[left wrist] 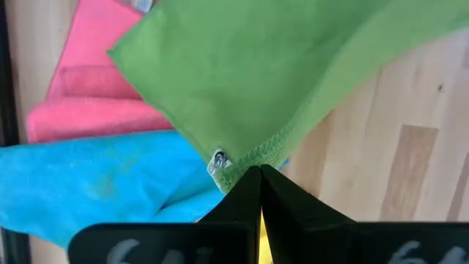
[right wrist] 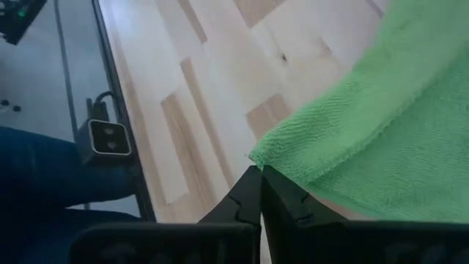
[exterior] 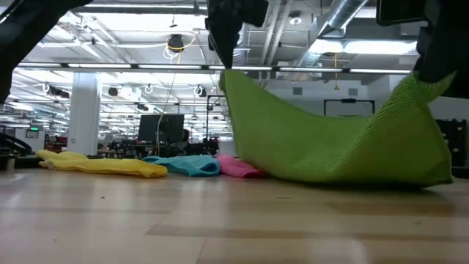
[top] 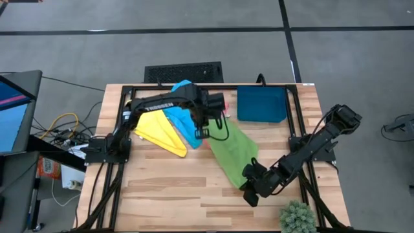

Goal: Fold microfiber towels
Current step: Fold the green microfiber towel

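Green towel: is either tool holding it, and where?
Both. The left tool pinches one corner of the green towel, by its label; the right tool pinches the opposite corner, both lifted off the table.

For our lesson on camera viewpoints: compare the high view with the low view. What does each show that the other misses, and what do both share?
Only the high view shows the dark blue tray, the small plant, and which arm holds which end: the left gripper at the far corner, the right gripper at the near one.

Only the low view shows the green towel lifted at both ends and sagging to the table.

Both show the yellow towel, blue towel and pink towel.
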Robot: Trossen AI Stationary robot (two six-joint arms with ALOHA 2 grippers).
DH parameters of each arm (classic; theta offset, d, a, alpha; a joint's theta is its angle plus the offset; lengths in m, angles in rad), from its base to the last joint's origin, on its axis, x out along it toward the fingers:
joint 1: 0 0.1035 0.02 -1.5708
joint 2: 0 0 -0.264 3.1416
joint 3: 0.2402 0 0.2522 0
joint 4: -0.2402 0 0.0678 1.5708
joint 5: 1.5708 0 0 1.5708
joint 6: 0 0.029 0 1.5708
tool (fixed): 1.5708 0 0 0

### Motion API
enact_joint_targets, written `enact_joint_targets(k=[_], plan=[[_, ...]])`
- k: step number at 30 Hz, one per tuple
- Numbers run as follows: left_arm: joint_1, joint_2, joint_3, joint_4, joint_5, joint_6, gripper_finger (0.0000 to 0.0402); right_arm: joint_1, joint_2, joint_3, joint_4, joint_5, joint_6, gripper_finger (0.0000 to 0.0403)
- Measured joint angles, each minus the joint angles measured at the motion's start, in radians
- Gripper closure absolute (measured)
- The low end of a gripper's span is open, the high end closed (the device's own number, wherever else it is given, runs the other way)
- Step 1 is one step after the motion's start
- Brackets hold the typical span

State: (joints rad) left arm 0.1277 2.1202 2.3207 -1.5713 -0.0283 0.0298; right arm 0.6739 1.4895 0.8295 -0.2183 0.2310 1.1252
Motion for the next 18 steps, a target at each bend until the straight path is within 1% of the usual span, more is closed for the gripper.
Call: enact_joint_targets(k=[3,6,11,15,18], plan=[[-0.042,-0.037,0.0,0.0,-0.03,-0.037,0.0401,0.0,0.0,0.0,0.014,0.001,-0.01,0.0376],[-0.082,-0.086,0.0,-0.001,-0.063,-0.107,0.0401,0.0,0.0,0.0,0.039,0.003,-0.059,0.0379],[-0.156,-0.145,0.001,-0.001,-0.184,-0.322,0.0401,0.0,0.0,0.0,0.043,0.0,-0.167,0.0386],[-0.237,-0.148,0.0,0.0,-0.272,-0.452,0.0401,0.009,0.0,0.0,0.043,-0.004,-0.225,0.0383],[-0.31,-0.15,-0.035,0.0,-0.347,-0.549,0.0401,0.021,0.0,0.0,0.041,-0.006,-0.243,0.0381]])
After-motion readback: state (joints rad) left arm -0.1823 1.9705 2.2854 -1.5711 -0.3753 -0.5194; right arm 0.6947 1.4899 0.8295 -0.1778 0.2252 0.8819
